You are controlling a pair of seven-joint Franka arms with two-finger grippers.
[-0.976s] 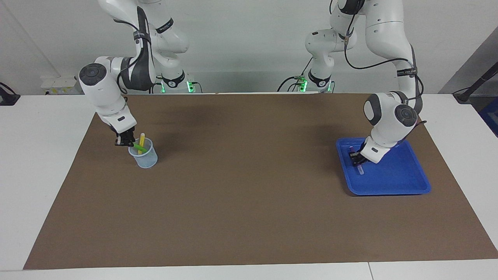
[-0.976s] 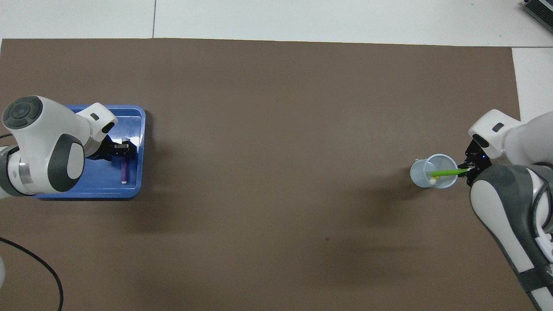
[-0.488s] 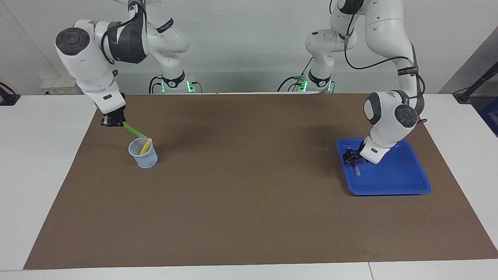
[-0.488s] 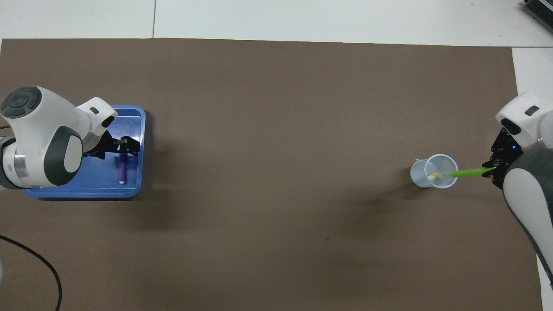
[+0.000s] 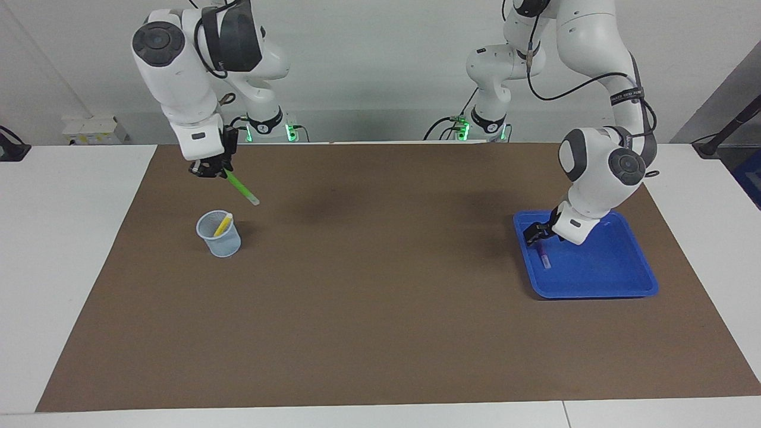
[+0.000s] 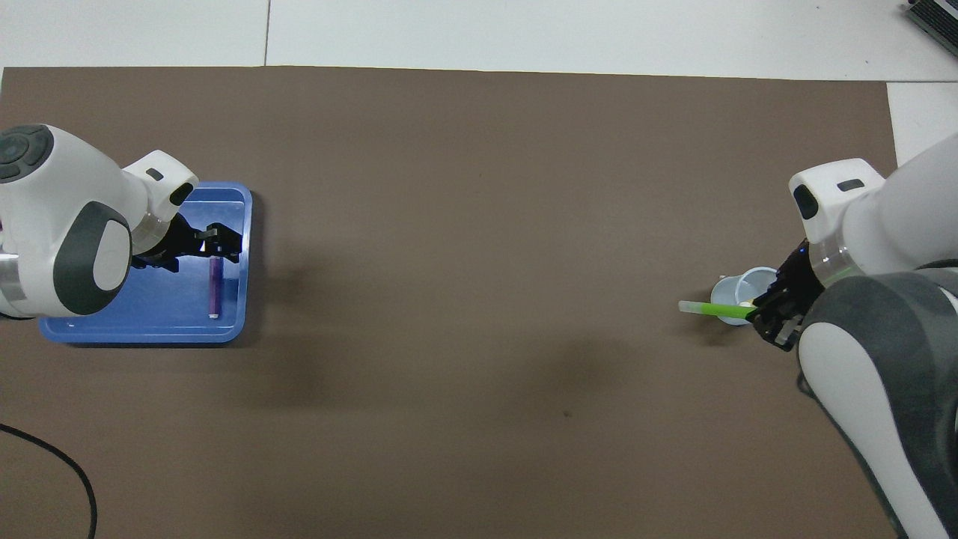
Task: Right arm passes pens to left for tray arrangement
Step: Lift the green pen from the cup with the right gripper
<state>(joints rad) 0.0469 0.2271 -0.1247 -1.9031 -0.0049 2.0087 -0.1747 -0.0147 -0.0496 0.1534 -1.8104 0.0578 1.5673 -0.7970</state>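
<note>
My right gripper (image 5: 215, 170) (image 6: 757, 308) is shut on the green pen (image 5: 240, 188) (image 6: 720, 308), held high in the air over the mat beside the cup, whitish tip slanting down. The yellow pen (image 5: 223, 224) leans inside the pale plastic cup (image 5: 219, 234) (image 6: 737, 288). At the left arm's end lies the blue tray (image 5: 600, 278) (image 6: 135, 322), and the purple pen (image 5: 543, 257) (image 6: 215, 286) rests flat in it near the rim that faces the table's middle. Just above that pen hangs my left gripper (image 5: 533, 232) (image 6: 223, 242), open with nothing between its fingers.
A brown mat (image 5: 380, 297) covers most of the white table. A black cable (image 6: 52, 468) curls over the mat's corner nearest the left arm's base.
The right gripper has lifted the green pen out of the cup and carried it up and toward the table's middle. The left gripper has opened, left the purple pen in the tray and risen.
</note>
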